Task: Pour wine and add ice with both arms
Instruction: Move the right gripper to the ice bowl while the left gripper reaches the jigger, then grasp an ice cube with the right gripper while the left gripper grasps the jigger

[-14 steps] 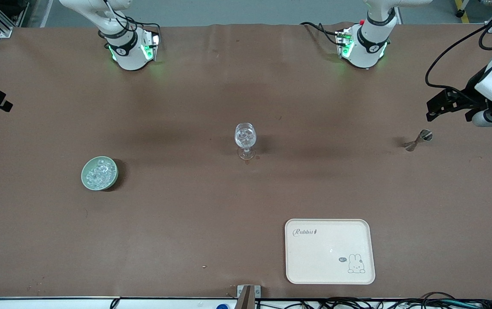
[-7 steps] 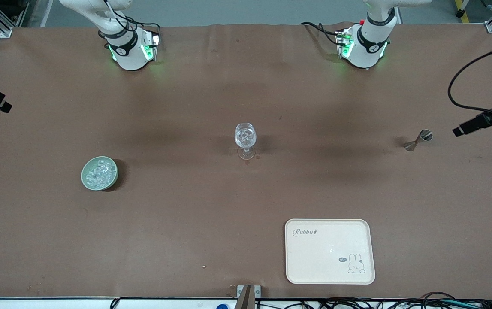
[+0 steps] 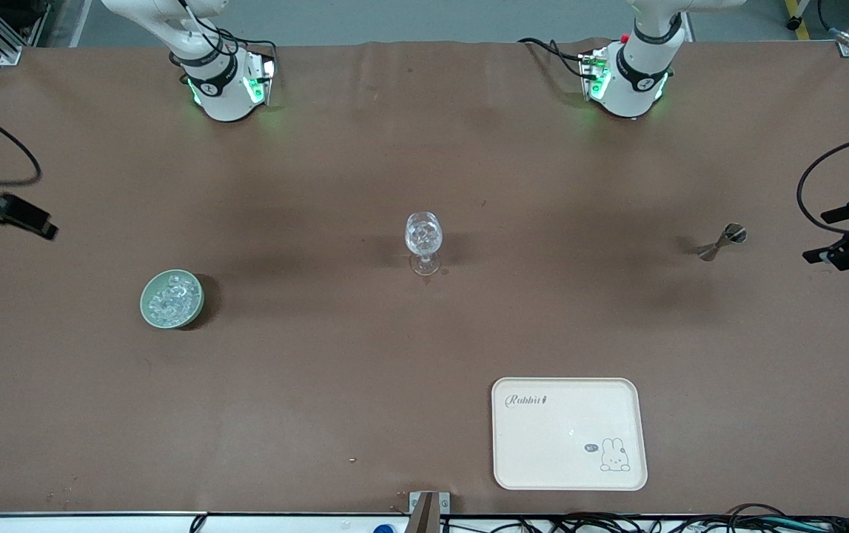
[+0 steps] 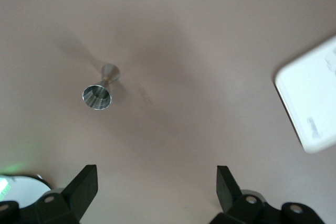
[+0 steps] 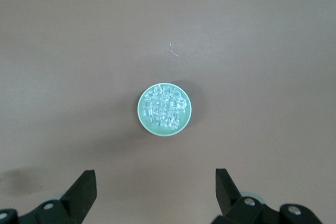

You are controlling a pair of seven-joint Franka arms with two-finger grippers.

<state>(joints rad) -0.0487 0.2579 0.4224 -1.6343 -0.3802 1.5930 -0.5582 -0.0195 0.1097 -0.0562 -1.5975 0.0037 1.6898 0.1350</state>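
Both end effectors gape; glinting ice fills green bowl.

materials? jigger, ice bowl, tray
Jigger: likely polished steel, a silvery hourglass with a mirror-bright cup. Bowl: pale green and smooth, either glazed ceramic or plastic, holding clear glinting ice. Tray: cream, matte, with a printed rabbit, probably plastic or melamine.

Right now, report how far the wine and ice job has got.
Nothing looks done. The ice sits in its green bowl; the stemmed glass stands mid-table. Left gripper hangs near the metal jigger, right gripper above the bowl, jaws open, empty. Pouring and icing remain.
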